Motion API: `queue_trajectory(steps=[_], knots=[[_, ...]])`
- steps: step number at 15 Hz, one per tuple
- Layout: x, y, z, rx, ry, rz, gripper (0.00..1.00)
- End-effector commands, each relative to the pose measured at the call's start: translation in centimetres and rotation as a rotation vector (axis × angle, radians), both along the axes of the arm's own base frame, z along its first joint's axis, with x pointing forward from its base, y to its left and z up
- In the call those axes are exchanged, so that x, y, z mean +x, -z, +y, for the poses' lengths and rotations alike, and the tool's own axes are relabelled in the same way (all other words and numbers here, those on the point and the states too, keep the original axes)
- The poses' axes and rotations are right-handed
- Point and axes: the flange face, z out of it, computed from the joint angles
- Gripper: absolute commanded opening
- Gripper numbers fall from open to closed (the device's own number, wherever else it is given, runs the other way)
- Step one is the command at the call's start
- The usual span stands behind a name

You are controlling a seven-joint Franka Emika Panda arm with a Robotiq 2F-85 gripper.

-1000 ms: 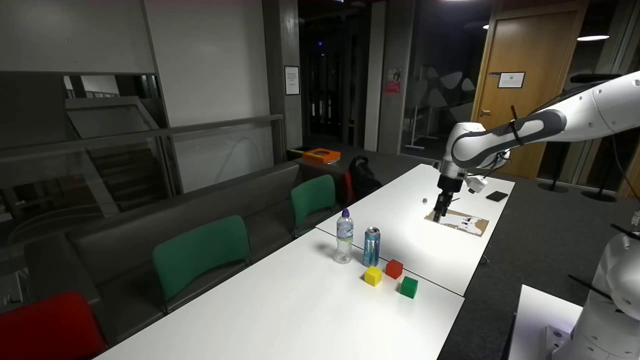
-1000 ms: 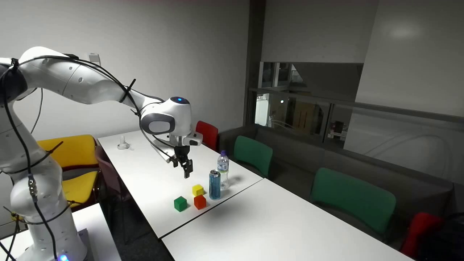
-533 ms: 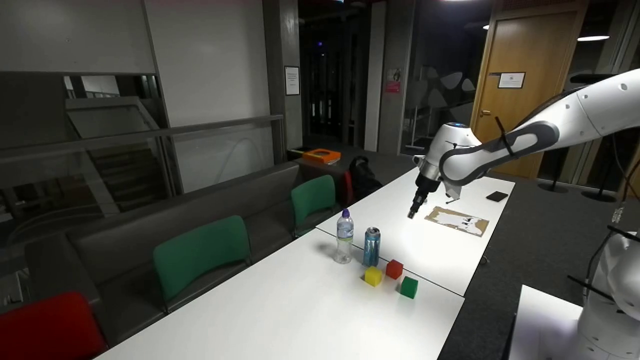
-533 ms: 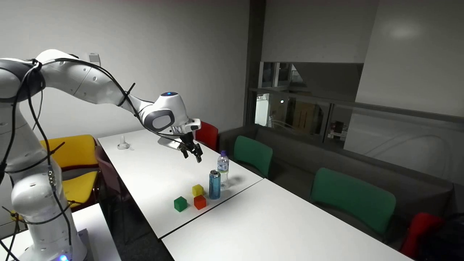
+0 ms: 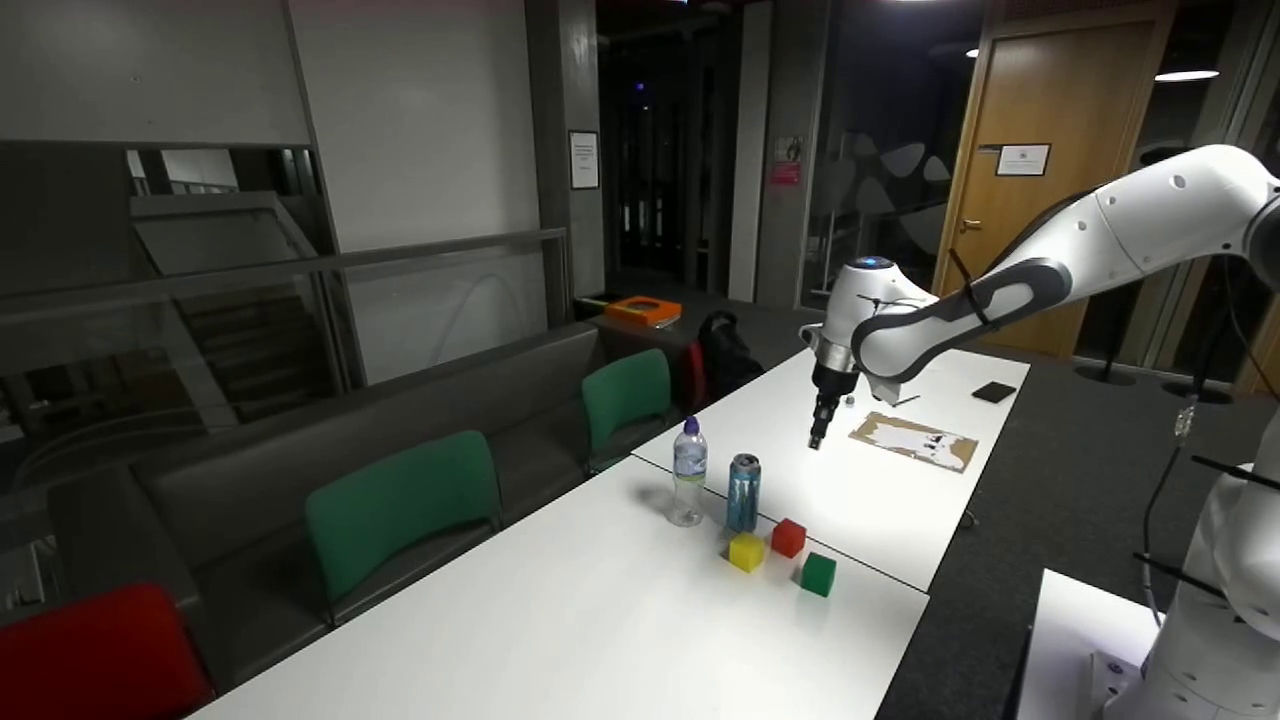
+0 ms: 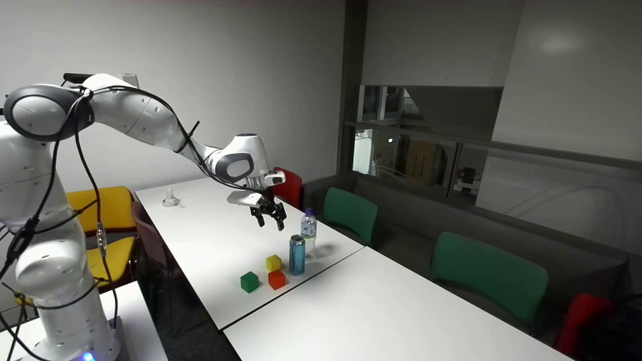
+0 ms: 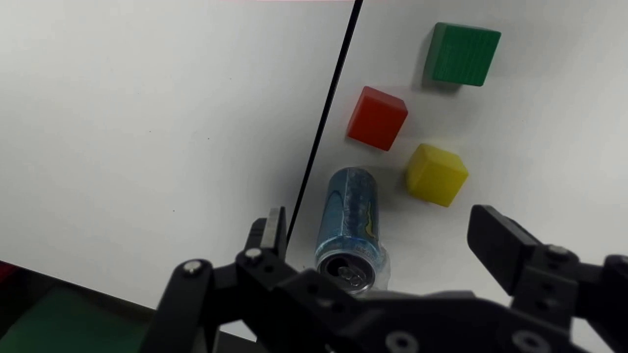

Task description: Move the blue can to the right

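The blue can point(image 5: 743, 495) stands upright on the white table in both exterior views point(image 6: 297, 256), beside the clear bottle and the coloured blocks. In the wrist view the can point(image 7: 349, 211) shows from above, its opened top towards the gripper, the top's lower edge partly covered by the gripper. My gripper point(image 5: 817, 443) is open and empty, up in the air and apart from the can; it also shows in an exterior view point(image 6: 271, 224). In the wrist view the can appears between the spread fingers point(image 7: 378, 218), nearer the left one.
A clear bottle point(image 5: 688, 480) with a purple cap stands close to the can. Yellow point(image 5: 746, 552), red point(image 5: 788, 538) and green point(image 5: 818, 575) blocks lie near it. A cardboard sheet point(image 5: 915, 443) and a dark flat object point(image 5: 994, 392) lie further along. A table seam runs beside the can.
The gripper has moved, leftward in one exterior picture and rightward in another, towards the can and bottle side. It stays open. The can, bottle and blocks have not moved.
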Motion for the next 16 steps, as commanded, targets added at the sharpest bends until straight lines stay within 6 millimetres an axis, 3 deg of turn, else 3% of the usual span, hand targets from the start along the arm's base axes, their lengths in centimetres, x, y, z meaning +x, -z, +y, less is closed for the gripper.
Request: queue_trajectory(steps=[1, 6, 11, 16], knots=[[0.0, 0.0, 0.0, 0.000, 0.000, 0.003, 1.00], [0.3, -0.3, -0.4, 0.028, -0.020, -0.118, 1.00], [2.2, -1.2, 0.0, 0.038, -0.087, -0.253, 1.00], [4.7, -0.4, 0.1, 0.090, -0.123, -0.218, 1.00]])
